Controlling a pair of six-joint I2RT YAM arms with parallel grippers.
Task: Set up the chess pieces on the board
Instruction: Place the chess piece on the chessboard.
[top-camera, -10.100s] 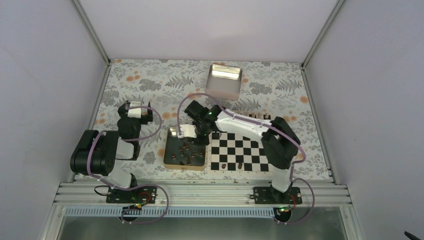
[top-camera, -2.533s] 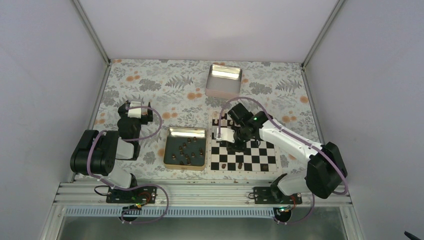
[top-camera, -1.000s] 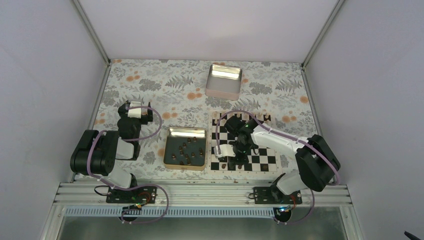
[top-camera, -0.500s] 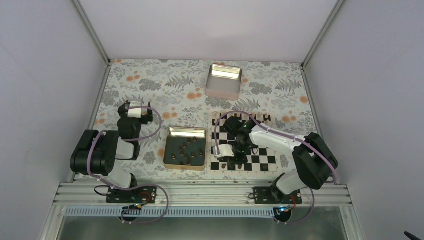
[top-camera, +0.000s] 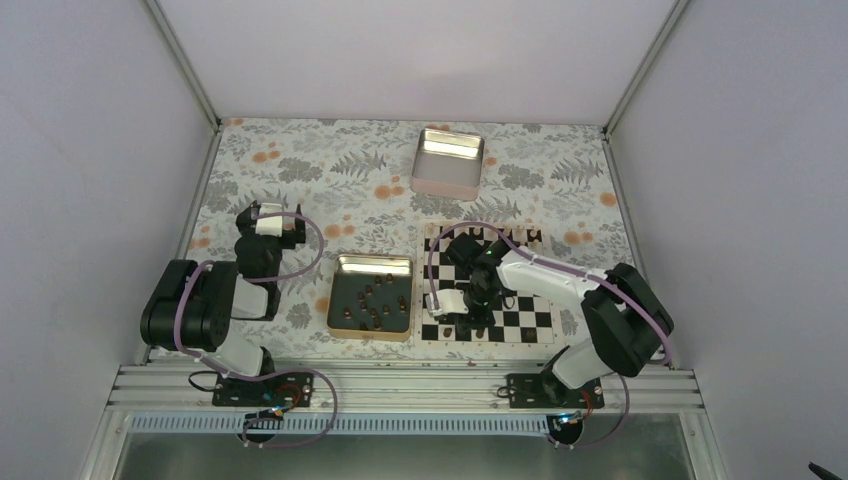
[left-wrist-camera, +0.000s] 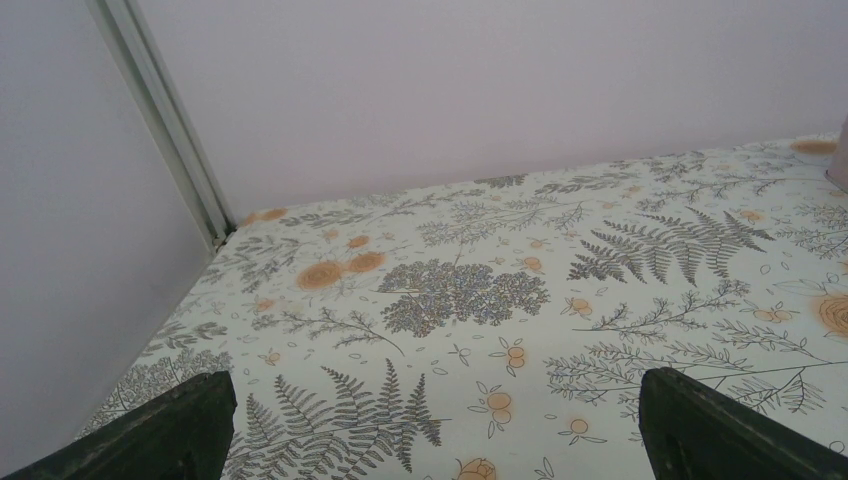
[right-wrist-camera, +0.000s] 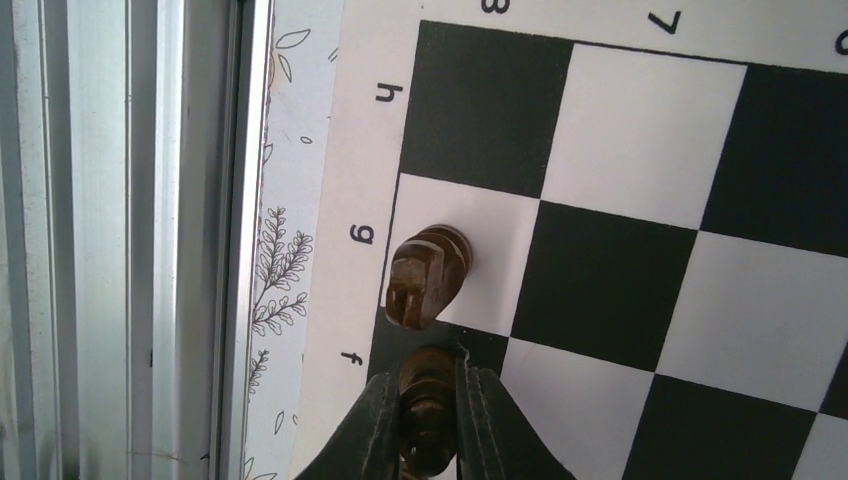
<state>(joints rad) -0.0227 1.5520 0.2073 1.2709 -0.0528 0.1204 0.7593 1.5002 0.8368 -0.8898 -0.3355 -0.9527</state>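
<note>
The right gripper (right-wrist-camera: 428, 380) is pinched almost closed on a dark brown chess piece (right-wrist-camera: 425, 425), its two fingers (right-wrist-camera: 372, 425) pressing it from either side; what kind of piece it is cannot be told from this angle; it sits over the black square marked f in the board's edge row, and whether its base touches the square cannot be told. Just beside it, on the white square marked g, stands a dark brown knight (right-wrist-camera: 428, 275), upright and apart from the fingers. The board (top-camera: 520, 322) lies on the right half of the floral tablecloth (top-camera: 300, 180), its lettered edge towards the aluminium rail (right-wrist-camera: 120, 240) at the near side of the table; in the top view the right arm (top-camera: 545, 275) bends over the near left part of the board, and the knight shows as a small dark dot just left of the gripper. Just left of the board sits a gold-rimmed tray (top-camera: 371, 259) with more dark brown pieces (top-camera: 375, 305) lying loose in it; a silver tin (top-camera: 447, 160) stands well apart at the far side. The left gripper (left-wrist-camera: 435, 400) hangs with its fingers spread wide above the tablecloth on the left, well apart from the tray and the board.
</note>
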